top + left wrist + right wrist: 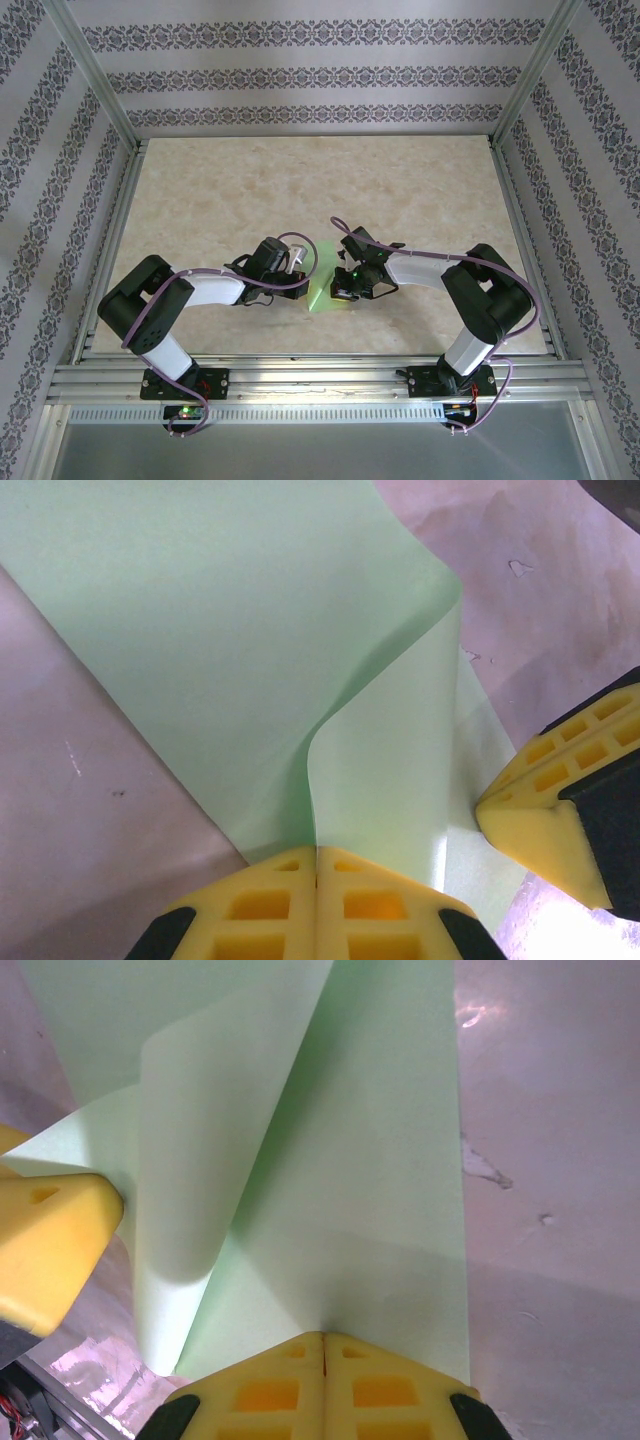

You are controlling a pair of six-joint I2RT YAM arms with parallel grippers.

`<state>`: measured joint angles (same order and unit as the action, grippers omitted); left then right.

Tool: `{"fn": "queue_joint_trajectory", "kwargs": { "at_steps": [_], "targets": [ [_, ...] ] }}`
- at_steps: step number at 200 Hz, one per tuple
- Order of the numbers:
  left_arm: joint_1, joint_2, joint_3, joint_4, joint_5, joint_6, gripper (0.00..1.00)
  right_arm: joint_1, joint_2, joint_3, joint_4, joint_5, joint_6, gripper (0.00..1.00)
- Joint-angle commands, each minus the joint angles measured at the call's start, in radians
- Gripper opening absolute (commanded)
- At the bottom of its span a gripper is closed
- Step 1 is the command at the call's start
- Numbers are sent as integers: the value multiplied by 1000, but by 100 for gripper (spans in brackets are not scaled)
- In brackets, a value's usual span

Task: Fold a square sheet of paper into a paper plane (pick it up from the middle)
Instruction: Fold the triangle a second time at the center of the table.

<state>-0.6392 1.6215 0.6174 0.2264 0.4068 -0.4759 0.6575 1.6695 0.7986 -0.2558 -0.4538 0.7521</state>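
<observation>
left gripper (317,852): closed, clamped on the pale green sheet of paper (220,630)
right gripper (324,1340): closed, clamped on the same sheet
sheet of paper: partly folded, held near the middle of the near edge of the worktop (200,190)

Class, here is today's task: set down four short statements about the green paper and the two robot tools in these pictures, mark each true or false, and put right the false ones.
1. The left tool is shut on the paper. True.
2. The right tool hangs open above the paper. False: its yellow fingers are closed together on the paper's edge.
3. The paper lies flat and unfolded on the table. False: one part is lifted and curls over the rest.
4. The paper sits between the two arms, near the middle of the table's front half. True.
</observation>
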Motion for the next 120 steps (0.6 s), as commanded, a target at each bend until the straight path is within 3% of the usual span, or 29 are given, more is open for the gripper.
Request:
{"fn": "queue_joint_trajectory", "kwargs": {
  "at_steps": [1,120],
  "targets": [
    [15,6,16,34,4,21,1,9,23,-18,-81,33,-7,1],
    [15,6,37,16,2,29,1,10,16,-22,-82,36,-2,1]
  ]
}}
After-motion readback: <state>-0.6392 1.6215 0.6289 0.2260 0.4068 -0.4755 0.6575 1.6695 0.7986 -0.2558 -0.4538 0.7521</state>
